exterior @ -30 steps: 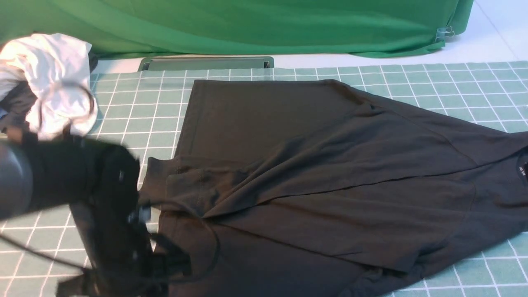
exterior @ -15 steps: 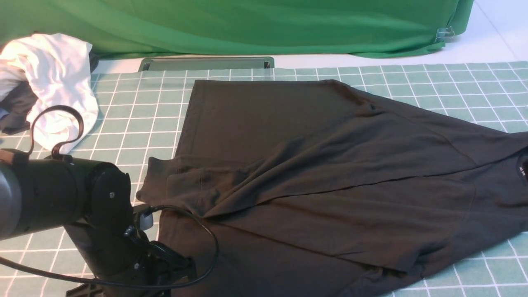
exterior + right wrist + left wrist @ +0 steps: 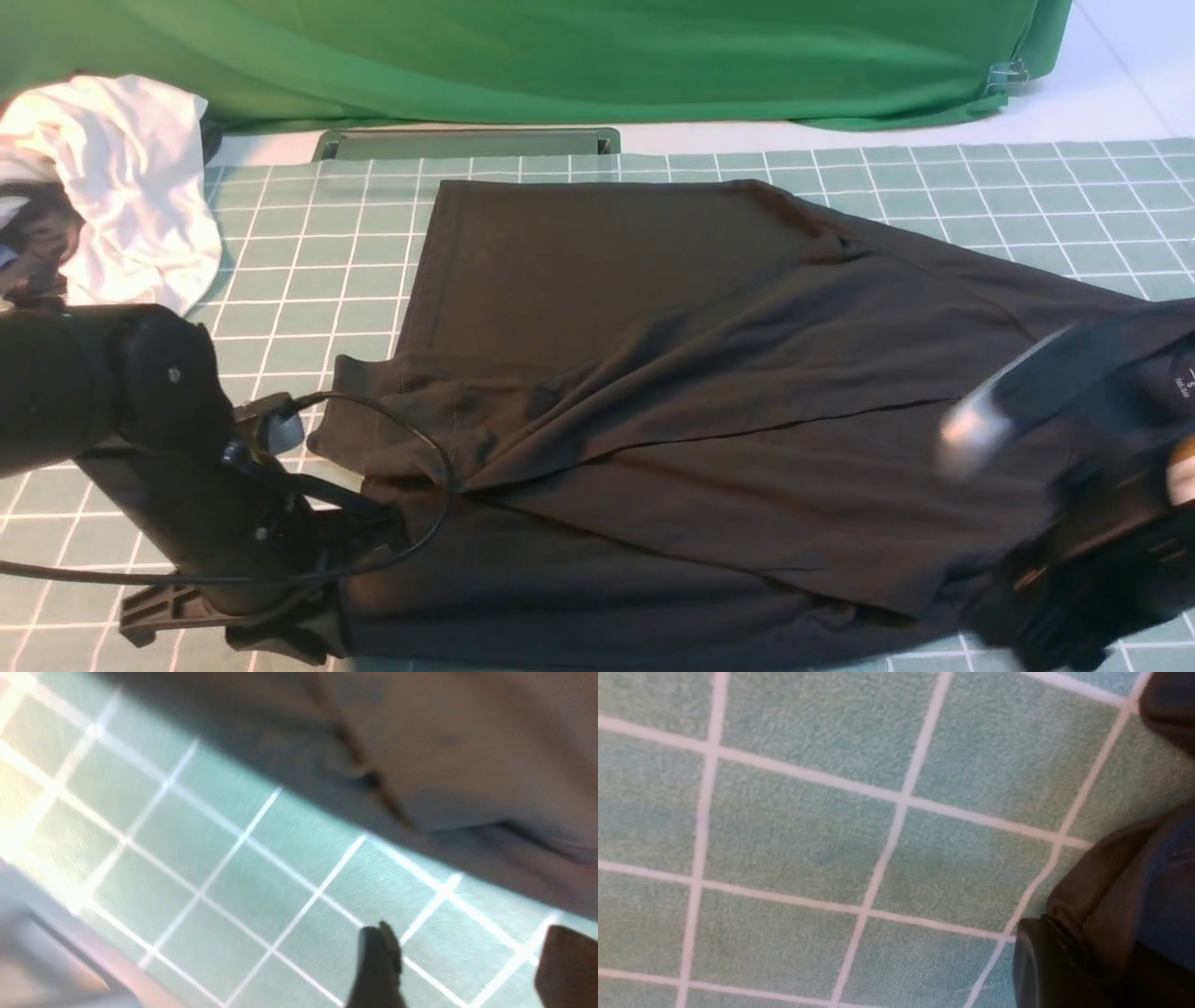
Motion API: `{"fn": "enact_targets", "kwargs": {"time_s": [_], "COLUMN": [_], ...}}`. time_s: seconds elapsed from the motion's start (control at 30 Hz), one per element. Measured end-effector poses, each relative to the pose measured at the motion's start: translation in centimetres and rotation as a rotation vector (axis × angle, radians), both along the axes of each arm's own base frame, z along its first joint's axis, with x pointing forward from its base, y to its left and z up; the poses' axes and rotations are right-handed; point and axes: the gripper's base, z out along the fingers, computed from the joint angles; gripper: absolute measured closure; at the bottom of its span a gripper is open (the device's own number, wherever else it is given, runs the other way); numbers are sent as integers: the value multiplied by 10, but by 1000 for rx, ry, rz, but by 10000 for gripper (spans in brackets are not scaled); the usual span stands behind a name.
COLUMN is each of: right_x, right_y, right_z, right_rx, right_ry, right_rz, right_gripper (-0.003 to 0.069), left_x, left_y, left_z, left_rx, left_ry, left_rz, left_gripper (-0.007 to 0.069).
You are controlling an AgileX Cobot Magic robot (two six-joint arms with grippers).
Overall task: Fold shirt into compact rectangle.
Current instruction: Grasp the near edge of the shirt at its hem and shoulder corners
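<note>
- Two grippers were working: the left gripper sat closed at the near-left edge of the shirt. Cloth was bunched against its finger in the left wrist view, so it looked pinched on the hem.
- Right gripper was open, fingers apart over bare mat, nothing between them, shirt edge close by. It was blurred at near right in the front view.
- Shirt lay flat on the mat, centre to right, with one layer already folded diagonally across it and the collar at the right edge.
- Step, as judged: taking hold of the near edge for the next fold. The left side was taken, the right side not yet.
- Next move would call for the right gripper to reach the near-right edge and close on it. Both would then lift together and carry evenly so the fold lands straight.
- Count: one shirt, one mat, two grippers, and one white garment at far left, well apart from the shirt.
</note>
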Motion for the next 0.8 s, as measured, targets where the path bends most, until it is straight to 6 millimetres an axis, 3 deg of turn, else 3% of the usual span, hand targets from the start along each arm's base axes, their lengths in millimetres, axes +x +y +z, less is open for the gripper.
{"fn": "enact_targets", "kwargs": {"time_s": [0.03,0.17,0.3,0.5,0.8], "right_x": [0,5,14,31,38], "right_y": [2,26,29,35,37], "right_z": [-2,-39,-58,-74,-74], "right_rx": [-7,-162,-249,-309,-350], "right_ry": [3,58,61,14,-31], "right_rz": [9,131,138,187,242], "right_gripper": [174,92,63,68,85], "left_x": [0,0,0,0,0], "left_y": [0,1,1,1,1], "left_z": [0,0,0,0,0], "left_rx": [0,-1,-1,-1,-1], "left_ry": [0,0,2,2,2], "left_rz": [1,-4,-4,-4,-7], "left_gripper": [593,593,593,593,593]}}
